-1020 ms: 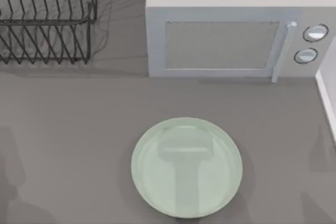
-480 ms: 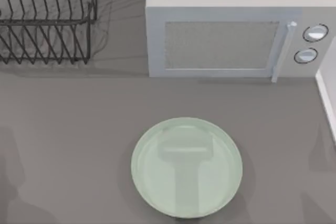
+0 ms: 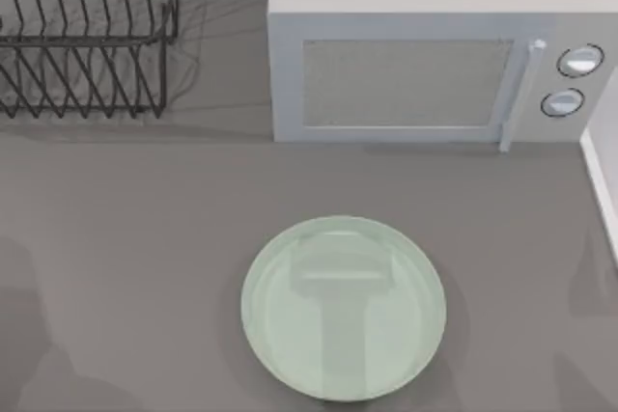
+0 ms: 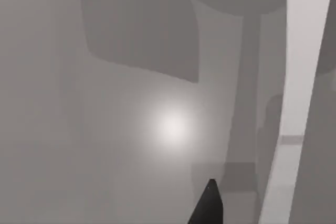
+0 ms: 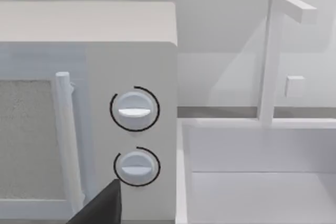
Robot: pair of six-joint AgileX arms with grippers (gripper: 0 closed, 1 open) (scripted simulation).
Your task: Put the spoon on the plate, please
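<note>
Top view: plate [image 3: 343,308] sits bare on the gray surface [image 3: 135,238], near the front edge, a bit right of centre. Spoon location can't be told from these frames, so which way it lies from either hand, its long axis and which arm is nearer can't be judged. Microwave [image 3: 425,65] stands behind the plate, door closed; wire dish rack [image 3: 87,36] at back left. Left wrist view has one dark finger tip [image 4: 209,205] of the left hand over blank gray. Right wrist view has a dark finger tip [image 5: 105,205] of the right hand facing the microwave dials [image 5: 134,109], white sink [image 5: 257,177] beside. Can't tell whether either hand is spread or pressed together. Nothing placed yet.
</note>
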